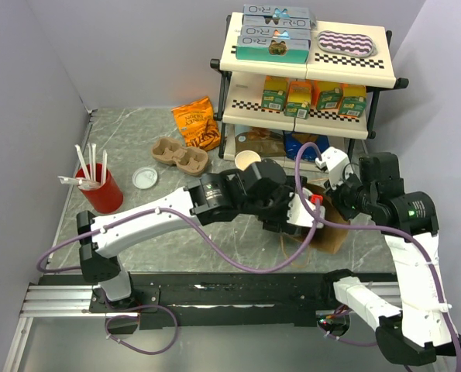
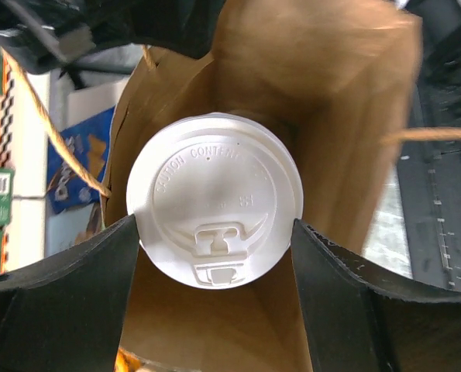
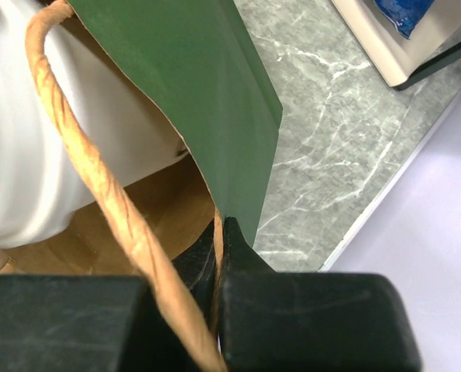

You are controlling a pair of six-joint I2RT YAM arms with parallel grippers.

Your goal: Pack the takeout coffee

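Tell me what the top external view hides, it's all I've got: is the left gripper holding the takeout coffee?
Observer: Yes. The left wrist view shows the left gripper with a finger against each side of the lidded takeout coffee.
Operator: Is it in the bag?
Observer: The paper bag surrounds the cup with its brown inner walls. How deep the cup sits, I cannot tell.
Operator: And the right arm?
Observer: The right wrist view shows the right gripper shut on the bag's rim, beside its twisted paper handle.
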